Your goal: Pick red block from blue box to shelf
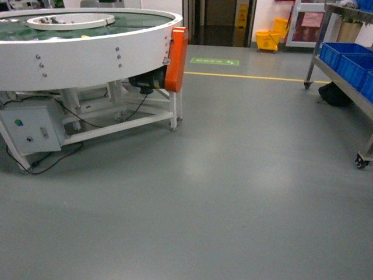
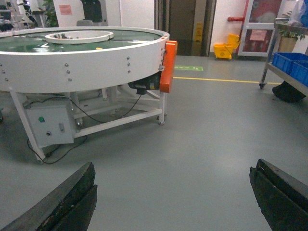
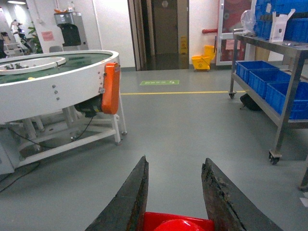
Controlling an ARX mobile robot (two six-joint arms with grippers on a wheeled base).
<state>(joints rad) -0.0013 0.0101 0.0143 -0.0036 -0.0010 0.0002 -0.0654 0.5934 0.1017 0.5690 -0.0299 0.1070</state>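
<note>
right pincer (image 3: 175, 192) clamped on red block (image 3: 175, 222) between its fingers | left pincer (image 2: 173, 192) apart

Between two dark, worn jaws of the right gripper (image 3: 174, 192): a small glossy red plastic block (image 3: 177, 222), gripped at the frame's bottom edge, rounded stud facing up. Beyond the jaws, bare grey floor (image 3: 192, 130). Ahead and left of the jaws, a round white conveyor table (image 3: 53, 86) with an orange guard (image 3: 111, 88). Ahead and right, a steel wheeled rack (image 3: 284, 96) carrying bright blue crates (image 3: 262, 77). Far ahead, a yellow mop bucket (image 3: 200, 61).
</note>
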